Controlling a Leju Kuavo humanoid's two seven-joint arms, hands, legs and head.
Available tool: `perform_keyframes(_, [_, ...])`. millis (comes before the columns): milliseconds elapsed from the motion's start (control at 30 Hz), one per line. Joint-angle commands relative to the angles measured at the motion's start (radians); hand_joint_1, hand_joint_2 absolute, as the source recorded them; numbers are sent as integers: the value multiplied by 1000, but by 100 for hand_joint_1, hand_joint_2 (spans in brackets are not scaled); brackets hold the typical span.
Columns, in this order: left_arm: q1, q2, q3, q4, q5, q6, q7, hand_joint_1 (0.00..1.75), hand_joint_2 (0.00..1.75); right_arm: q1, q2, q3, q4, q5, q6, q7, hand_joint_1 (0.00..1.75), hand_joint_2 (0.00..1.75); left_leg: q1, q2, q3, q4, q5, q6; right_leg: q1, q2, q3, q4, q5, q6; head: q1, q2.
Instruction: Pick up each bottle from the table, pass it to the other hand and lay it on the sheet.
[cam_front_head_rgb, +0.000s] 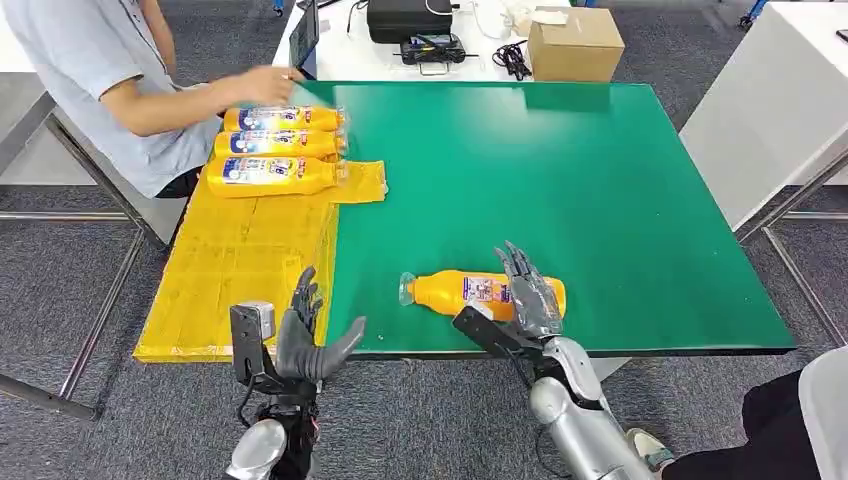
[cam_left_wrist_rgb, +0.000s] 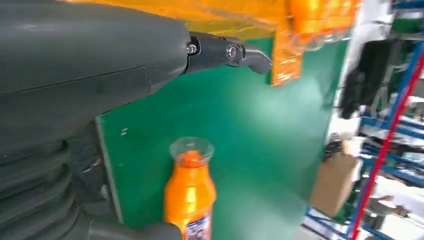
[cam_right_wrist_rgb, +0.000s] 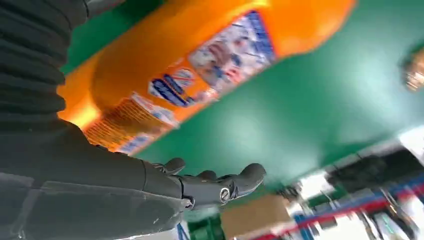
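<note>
An orange bottle (cam_front_head_rgb: 460, 291) (cam_left_wrist_rgb: 190, 192) (cam_right_wrist_rgb: 190, 60) lies on its side on the green mat (cam_front_head_rgb: 560, 180) near the front edge, clear cap pointing left. My right hand (cam_front_head_rgb: 530, 295) (cam_right_wrist_rgb: 100, 185) hovers over its base end with fingers stretched out, not wrapped around it. My left hand (cam_front_head_rgb: 305, 335) (cam_left_wrist_rgb: 75, 65) is open at the front edge, at the yellow sheet's right corner. Three more orange bottles (cam_front_head_rgb: 275, 147) lie side by side at the sheet's far end.
A person sits at the far left, one hand (cam_front_head_rgb: 265, 83) by the farthest of the three bottles. Behind the mat a white table holds a cardboard box (cam_front_head_rgb: 575, 43) and a black case (cam_front_head_rgb: 410, 18). Another white table stands at the right.
</note>
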Motion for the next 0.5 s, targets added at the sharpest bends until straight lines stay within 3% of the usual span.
perform_keyframes(33, [-10,9,-1,33,-60,25,7,0,175,-18,-70,28,44,17,79,58,0,175,0,0,2,-1,0,-1,0,-1,2,-1,-1,-1,0,0])
perform_keyframes(133, [-9,8,-1,27,-72,31,6,0,175,-19,-75,30,44,33,74,72,0,175,1,1,6,-1,-2,-2,1,0,6,-1,-2,-3,0,0])
perform_keyframes(233, [11,1,11,-7,-130,56,1,0,175,-24,-89,41,33,154,31,157,0,175,0,1,5,0,-2,-2,1,1,4,-1,-2,-2,0,0])
perform_keyframes(500, [11,1,11,-7,-131,56,1,0,175,-27,-90,40,32,153,31,157,0,175,0,1,2,-1,-1,-1,0,1,2,0,0,-1,-1,0])
